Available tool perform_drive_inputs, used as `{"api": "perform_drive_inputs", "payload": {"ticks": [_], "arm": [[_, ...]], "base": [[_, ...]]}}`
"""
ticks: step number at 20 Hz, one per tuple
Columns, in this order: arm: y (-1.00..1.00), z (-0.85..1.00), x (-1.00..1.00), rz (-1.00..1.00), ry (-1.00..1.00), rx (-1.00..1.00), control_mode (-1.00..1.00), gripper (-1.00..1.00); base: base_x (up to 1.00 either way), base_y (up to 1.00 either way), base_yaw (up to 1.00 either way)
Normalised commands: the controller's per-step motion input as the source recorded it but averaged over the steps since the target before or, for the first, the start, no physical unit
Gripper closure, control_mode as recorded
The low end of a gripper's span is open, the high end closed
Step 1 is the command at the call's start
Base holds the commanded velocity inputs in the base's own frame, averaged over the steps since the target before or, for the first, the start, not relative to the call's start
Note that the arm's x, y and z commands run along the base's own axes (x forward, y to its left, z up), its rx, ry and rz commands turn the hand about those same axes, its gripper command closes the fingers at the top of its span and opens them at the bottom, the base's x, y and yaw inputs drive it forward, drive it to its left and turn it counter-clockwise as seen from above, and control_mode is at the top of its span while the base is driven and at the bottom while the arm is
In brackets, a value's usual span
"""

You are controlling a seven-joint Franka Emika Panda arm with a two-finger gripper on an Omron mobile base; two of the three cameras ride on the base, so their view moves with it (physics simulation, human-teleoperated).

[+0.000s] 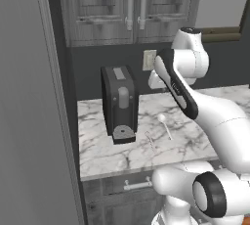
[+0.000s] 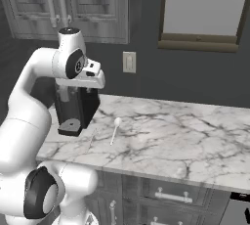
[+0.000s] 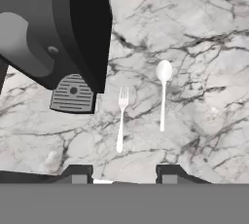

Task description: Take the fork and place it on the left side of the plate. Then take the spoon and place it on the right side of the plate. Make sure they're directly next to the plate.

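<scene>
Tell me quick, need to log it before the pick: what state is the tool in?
Tool: open, holding nothing, above the counter short of the fork.

The arm (image 1: 215, 116) was glossy white, built of thick rounded links shaped like smooth tubes. Dark, nearly black rings marked its joints: one round dark disc with a pale centre sat on the lowest big joint (image 1: 210, 194), and another dark cap faced outward on the upper joint (image 2: 74, 63). A long black band ran along one slim link (image 1: 177, 84). In the hand view the pincer (image 3: 121, 175) had two small dark, squared finger tips (image 3: 78, 173), each carrying a paler grey square pad on its near face.
</scene>
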Motion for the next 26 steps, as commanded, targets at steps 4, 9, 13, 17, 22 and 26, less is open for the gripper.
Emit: {"api": "perform_drive_inputs", "payload": {"ticks": [4,9,13,17,22,26], "arm": [[0.00,0.00,-0.03,0.00,0.00,0.00,-1.00,-1.00],[0.05,-0.51,-0.26,0.00,0.01,0.00,-1.00,-1.00],[0.00,-0.97,-0.35,0.00,0.11,0.02,-1.00,-1.00],[0.00,-0.88,-0.28,0.00,0.15,0.00,-1.00,-1.00],[-0.02,-0.40,-0.02,0.00,0.05,0.00,-1.00,-1.00],[-0.36,-0.33,0.46,0.00,0.00,0.00,-1.00,-1.00]], "base": [[0.00,0.00,0.00],[0.00,0.00,0.00],[0.00,0.00,0.00],[0.00,0.00,0.00],[0.00,0.00,0.00],[0.00,0.00,0.00]]}}
